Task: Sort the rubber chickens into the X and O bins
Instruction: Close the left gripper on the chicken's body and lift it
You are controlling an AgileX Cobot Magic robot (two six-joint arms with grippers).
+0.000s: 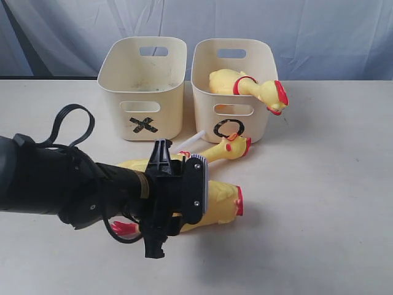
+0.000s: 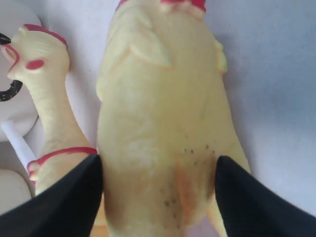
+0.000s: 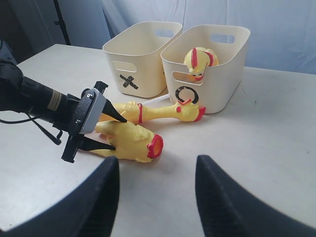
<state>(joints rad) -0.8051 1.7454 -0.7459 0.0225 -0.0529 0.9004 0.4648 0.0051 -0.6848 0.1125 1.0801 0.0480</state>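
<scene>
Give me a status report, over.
Left gripper astride headless chicken, grip unclear. Right gripper open, empty. Headed chicken lies close alongside.

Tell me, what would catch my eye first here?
Probably the black end effector of the left arm, its jaws on either side of a fat headless yellow rubber chicken lying on the table in front of the bins. Behind it, another chicken sits in the O bin with its red-combed head drooping over the rim, beside the X bin.
</scene>
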